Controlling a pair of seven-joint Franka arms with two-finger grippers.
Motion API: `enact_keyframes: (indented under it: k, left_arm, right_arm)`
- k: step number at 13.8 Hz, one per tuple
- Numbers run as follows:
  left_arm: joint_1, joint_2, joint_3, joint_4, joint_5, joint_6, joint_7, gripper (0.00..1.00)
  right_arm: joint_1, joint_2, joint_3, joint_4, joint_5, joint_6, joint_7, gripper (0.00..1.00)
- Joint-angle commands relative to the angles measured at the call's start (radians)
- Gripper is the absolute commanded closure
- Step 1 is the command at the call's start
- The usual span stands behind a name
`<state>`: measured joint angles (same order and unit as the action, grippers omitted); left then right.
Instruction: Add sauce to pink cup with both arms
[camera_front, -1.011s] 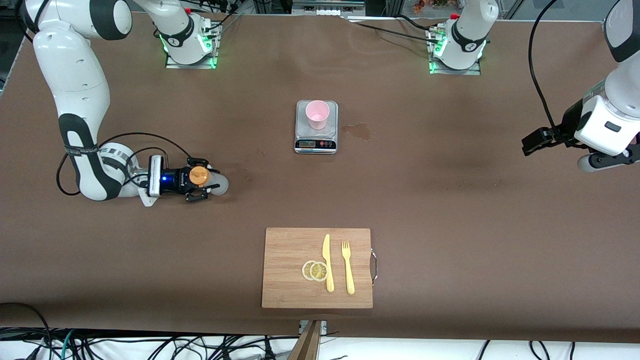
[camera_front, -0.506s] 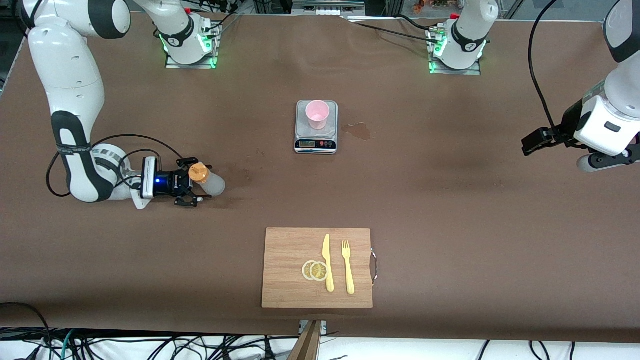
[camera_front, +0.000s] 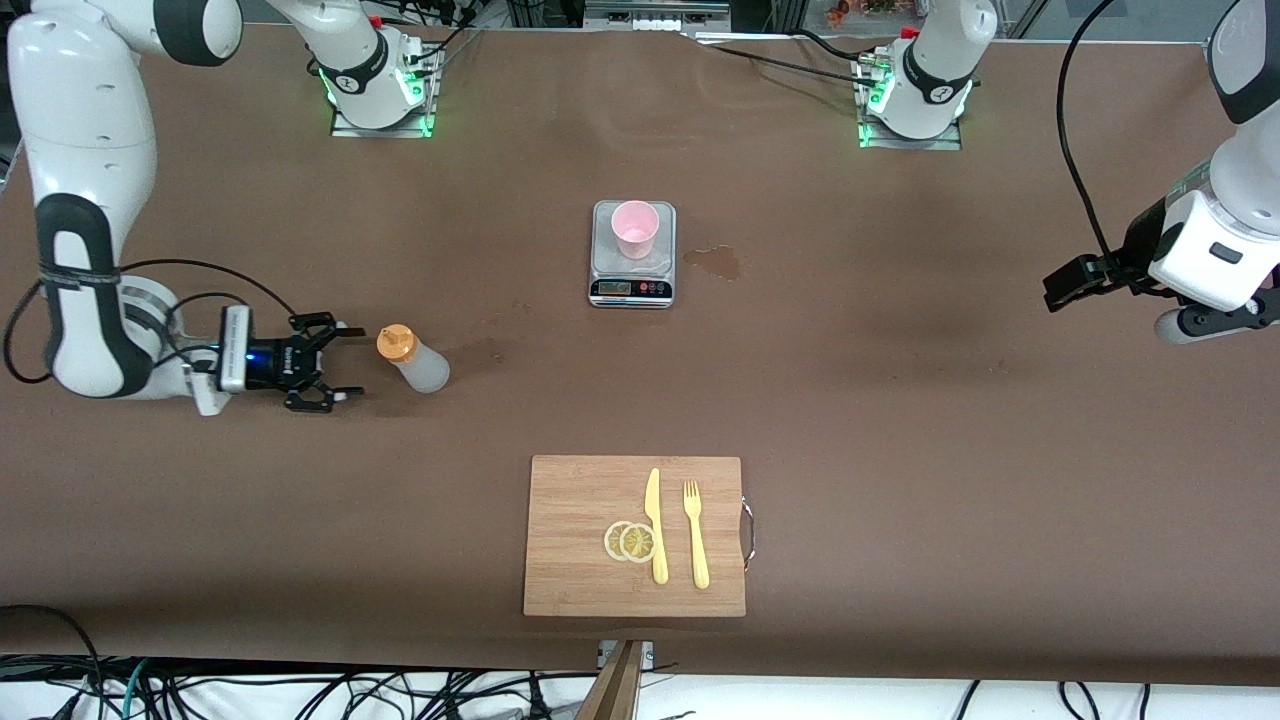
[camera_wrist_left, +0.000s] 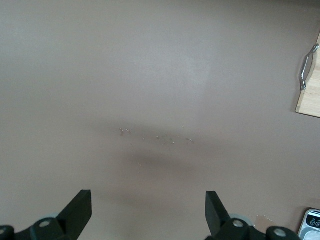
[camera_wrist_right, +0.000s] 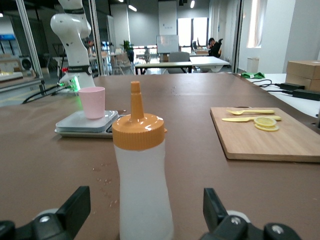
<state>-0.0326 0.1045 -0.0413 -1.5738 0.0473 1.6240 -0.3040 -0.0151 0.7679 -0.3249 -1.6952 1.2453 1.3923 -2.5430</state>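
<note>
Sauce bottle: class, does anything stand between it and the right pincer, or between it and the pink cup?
Nothing visible does. The right pincer is open beside the upright sauce bottle, with bare table between them. From the bottle to the pink cup on the grey scale there is only bare table.

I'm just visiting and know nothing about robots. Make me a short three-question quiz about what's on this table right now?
1. True or false: the right pincer grips the sauce bottle.
2. What does the pink cup stand on?
A. the cutting board
B. the grey scale
C. the bare table
3. Name the two utensils on the cutting board.

Key
1. False: it is open, beside the upright bottle, not touching it.
2. B.
3. A yellow knife and a yellow fork, next to the lemon slices.
</note>
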Motion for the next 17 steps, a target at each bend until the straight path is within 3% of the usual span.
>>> enact_keyframes:
  k: [1, 3, 7, 11, 15, 17]
  left_arm:
    - [-0.012, 0.034, -0.006, 0.041, 0.0, -0.024, -0.001, 0.0]
    - [-0.013, 0.035, -0.009, 0.041, -0.023, -0.024, 0.006, 0.0]
    - [-0.001, 0.055, -0.012, 0.032, -0.205, -0.093, 0.006, 0.0]
    - [-0.009, 0.046, -0.1, 0.035, -0.198, -0.105, -0.004, 0.0]
    - [0.008, -0.026, -0.089, 0.038, -0.187, -0.119, 0.013, 0.0]
    - [0.006, -0.054, -0.092, 0.038, -0.114, -0.168, 0.017, 0.0]
  right_arm:
    - [-0.008, -0.111, -0.026, 0.02, -0.114, 0.01, 0.088, 0.0]
    - [-0.008, -0.198, -0.039, 0.02, -0.206, 0.062, 0.174, 0.0]
    - [-0.006, -0.379, -0.039, 0.012, -0.436, 0.151, 0.448, 0.0]
    - [0.0, -0.528, -0.017, 0.011, -0.63, 0.198, 0.781, 0.0]
    - [0.012, -0.685, 0.09, 0.014, -0.892, 0.254, 1.183, 0.0]
    - [0.058, -0.739, 0.099, 0.019, -0.986, 0.252, 1.402, 0.0]
